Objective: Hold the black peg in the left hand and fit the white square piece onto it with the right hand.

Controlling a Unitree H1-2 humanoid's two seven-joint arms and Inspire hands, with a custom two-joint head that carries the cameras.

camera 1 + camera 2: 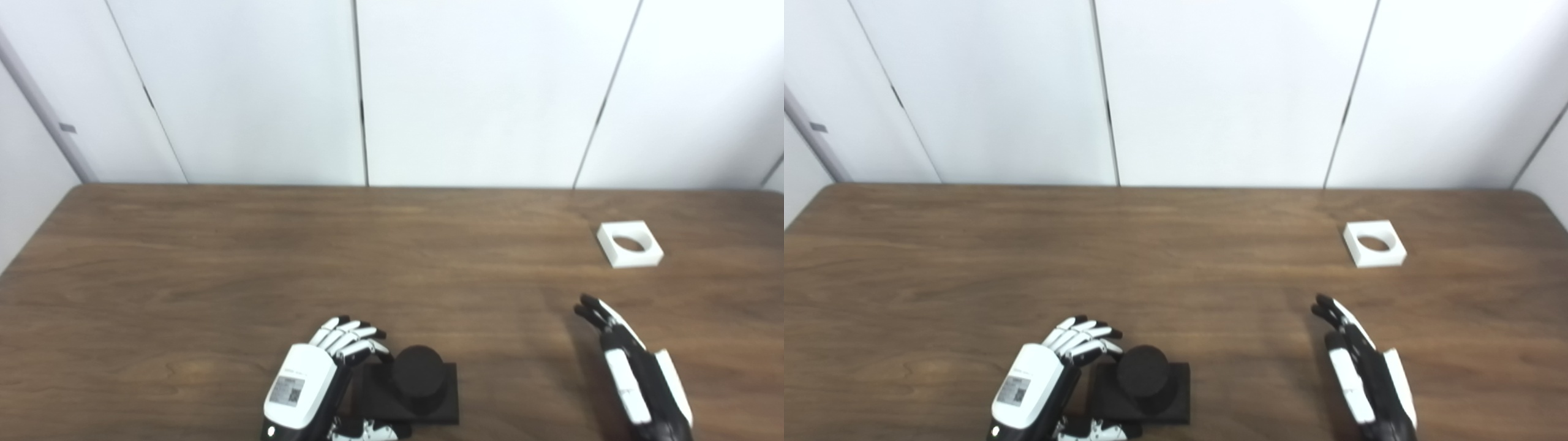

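Observation:
The black peg (418, 372), a round stub on a flat square base (442, 404), rests on the table near the front edge. My left hand (318, 383) is at the base's left side. Its curled fingers (352, 340) are by the far left corner and its thumb (367, 431) lies along the near left corner, with the hand open around that edge. The white square piece (630, 244) with a round hole lies flat at the far right. My right hand (631, 373) hovers open and edge-on, fingers stretched toward the white piece but well short of it.
The brown wooden table (245, 275) runs the full width, with its far edge against white wall panels (478, 92). Its left edge slants in at the far left.

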